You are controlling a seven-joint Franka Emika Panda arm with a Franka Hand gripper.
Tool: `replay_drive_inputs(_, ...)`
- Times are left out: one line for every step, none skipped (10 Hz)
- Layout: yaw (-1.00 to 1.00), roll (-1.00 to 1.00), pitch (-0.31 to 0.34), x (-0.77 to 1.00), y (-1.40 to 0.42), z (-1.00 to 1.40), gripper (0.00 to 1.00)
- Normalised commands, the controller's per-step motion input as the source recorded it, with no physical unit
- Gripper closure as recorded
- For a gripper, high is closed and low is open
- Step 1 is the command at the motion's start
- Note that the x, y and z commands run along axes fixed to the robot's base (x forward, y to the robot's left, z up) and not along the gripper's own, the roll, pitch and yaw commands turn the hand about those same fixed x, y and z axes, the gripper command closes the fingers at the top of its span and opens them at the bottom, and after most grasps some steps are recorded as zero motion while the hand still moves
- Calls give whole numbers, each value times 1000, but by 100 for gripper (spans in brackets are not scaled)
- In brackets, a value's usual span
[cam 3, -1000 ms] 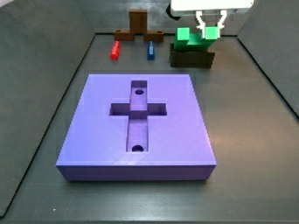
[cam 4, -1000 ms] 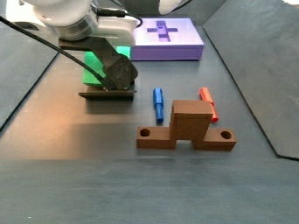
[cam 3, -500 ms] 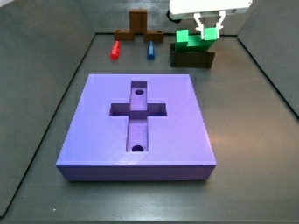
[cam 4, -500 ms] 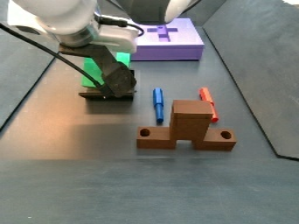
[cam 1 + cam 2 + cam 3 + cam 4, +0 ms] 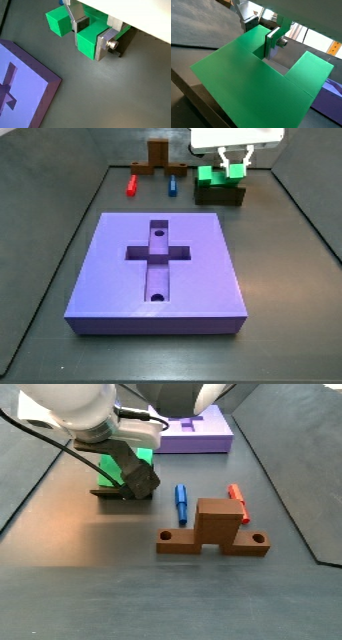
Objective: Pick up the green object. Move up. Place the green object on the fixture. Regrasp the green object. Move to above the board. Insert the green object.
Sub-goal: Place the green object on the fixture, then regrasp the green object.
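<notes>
Green object [image 5: 213, 174] seated on the fixture [image 5: 219, 194], end effector [image 5: 233, 169] pinching one leg.

At the desk's far edge, about 1 o'clock from the board [image 5: 159, 272], a silver finger [image 5: 103, 46] clamps that leg; an off-centre regrip could tilt the piece and jam insertion.

The green object [image 5: 251, 80] looks like smooth, matt plastic. The gripper [image 5: 90, 39] over the fixture [image 5: 221, 194] has shiny metal fingers [image 5: 105, 46]. The board [image 5: 158, 273] looks smooth and dull.
</notes>
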Motion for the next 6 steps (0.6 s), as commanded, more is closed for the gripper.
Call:
replay_drive_inputs(0,0,0,0,0,0,0)
replay_drive_inputs(54,91,0,191,0,120,0)
replay_drive_inputs(97,100,57,437,69,266,0)
replay_drive_inputs(97,166,74,417,71,306,0)
replay_drive_inputs(63,320,83,306,20,326,0)
replay_drive_inputs(43,423,97,191,0,326,0)
